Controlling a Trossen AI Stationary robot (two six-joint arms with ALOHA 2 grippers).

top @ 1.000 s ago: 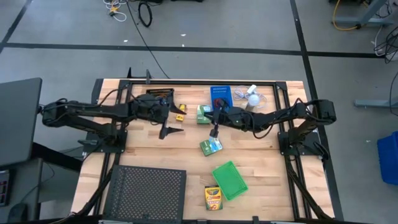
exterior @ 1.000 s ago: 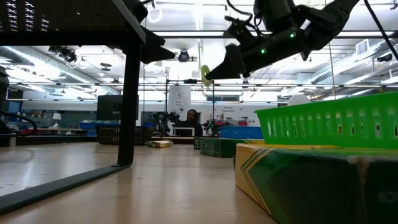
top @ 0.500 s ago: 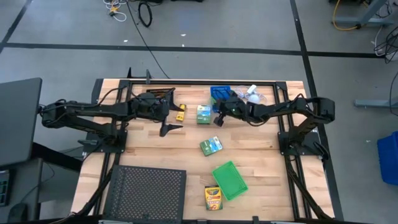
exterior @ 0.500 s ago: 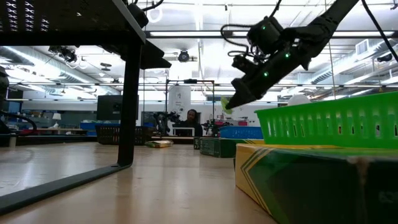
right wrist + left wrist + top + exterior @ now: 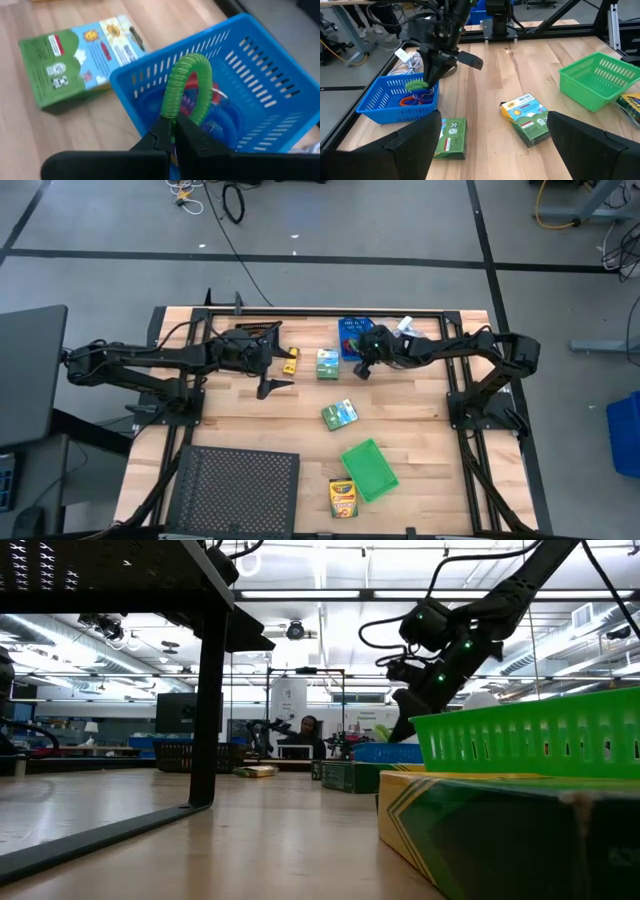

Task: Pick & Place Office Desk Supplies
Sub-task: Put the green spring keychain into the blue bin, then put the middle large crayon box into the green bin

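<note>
Fingers of the right gripper (image 5: 174, 131) are pinched shut on a green rubber-band loop (image 5: 187, 86), which is held just above the near rim of the blue bin (image 5: 260, 85) at the table's far edge. Other coloured loops (image 5: 412, 100) are seen inside the bin. A green-white small box (image 5: 327, 363) lies just beside it. The left gripper (image 5: 272, 388) is held wide apart, empty, near the yellow tube (image 5: 290, 360).

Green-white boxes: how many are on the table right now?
2: one green-white box beside the blue bin, another mid-table toward the green bin. None looks hidden.
</note>
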